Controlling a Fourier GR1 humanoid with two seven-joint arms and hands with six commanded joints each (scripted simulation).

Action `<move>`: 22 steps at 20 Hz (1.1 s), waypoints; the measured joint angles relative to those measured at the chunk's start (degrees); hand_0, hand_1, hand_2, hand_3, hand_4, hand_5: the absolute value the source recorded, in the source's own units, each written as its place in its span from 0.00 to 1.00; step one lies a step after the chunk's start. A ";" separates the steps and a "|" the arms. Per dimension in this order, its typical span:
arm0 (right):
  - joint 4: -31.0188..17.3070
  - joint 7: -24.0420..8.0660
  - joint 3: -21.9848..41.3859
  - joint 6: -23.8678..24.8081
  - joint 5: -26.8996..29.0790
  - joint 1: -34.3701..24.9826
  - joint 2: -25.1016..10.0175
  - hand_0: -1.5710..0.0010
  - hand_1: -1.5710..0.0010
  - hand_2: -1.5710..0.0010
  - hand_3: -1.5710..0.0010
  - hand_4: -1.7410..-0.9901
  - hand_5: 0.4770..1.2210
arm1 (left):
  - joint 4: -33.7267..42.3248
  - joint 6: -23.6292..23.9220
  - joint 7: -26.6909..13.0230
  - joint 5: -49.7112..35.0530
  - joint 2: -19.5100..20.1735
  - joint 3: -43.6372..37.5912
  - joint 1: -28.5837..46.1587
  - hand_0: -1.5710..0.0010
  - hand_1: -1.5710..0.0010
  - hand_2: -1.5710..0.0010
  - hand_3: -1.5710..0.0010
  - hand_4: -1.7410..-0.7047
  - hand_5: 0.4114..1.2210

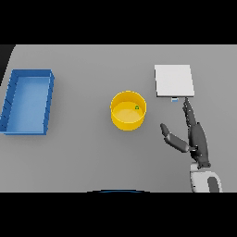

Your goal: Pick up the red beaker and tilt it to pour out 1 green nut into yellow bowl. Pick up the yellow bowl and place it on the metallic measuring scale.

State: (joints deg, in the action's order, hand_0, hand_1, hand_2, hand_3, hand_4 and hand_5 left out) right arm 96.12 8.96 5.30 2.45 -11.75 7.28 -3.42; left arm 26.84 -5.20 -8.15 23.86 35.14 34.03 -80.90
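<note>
Scale [173,80] display too small

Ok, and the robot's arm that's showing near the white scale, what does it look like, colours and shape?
Only the right arm shows. Its right hand is dark grey, almost charcoal, with slim segmented fingers and a thicker thumb branching off to the side. Below the wrist, the forearm is a rounded white shell with a grey inset panel. No cables or markings are visible. The left hand is not in view.

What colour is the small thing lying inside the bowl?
Green. The nut sits in the yellow bowl near its right wall, seen in the head view.
</note>
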 measured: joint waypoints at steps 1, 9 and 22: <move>0.40 1.20 0.70 0.15 -0.38 0.82 0.68 1.00 1.00 1.00 1.00 0.69 0.15 | 1.93 1.36 -1.63 -2.79 1.57 -1.75 2.64 0.00 0.00 0.00 0.10 0.00 1.00; 0.05 -0.70 0.78 -0.43 -1.76 -0.44 -1.44 1.00 1.00 1.00 1.00 0.71 0.23 | 25.25 18.68 -18.84 -18.05 9.44 -8.50 29.02 0.00 0.00 0.00 0.08 0.00 1.00; 0.76 0.05 1.78 0.05 -3.09 0.30 -1.12 1.00 1.00 1.00 1.00 0.72 0.25 | 40.55 33.82 -26.61 -24.96 11.02 -4.86 49.93 0.00 0.00 0.00 0.02 0.00 0.78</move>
State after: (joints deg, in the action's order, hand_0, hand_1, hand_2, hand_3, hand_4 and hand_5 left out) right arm 96.88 9.01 7.08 2.50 -14.84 7.58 -4.54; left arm 67.39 28.62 -34.76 -1.10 46.16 29.17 -30.97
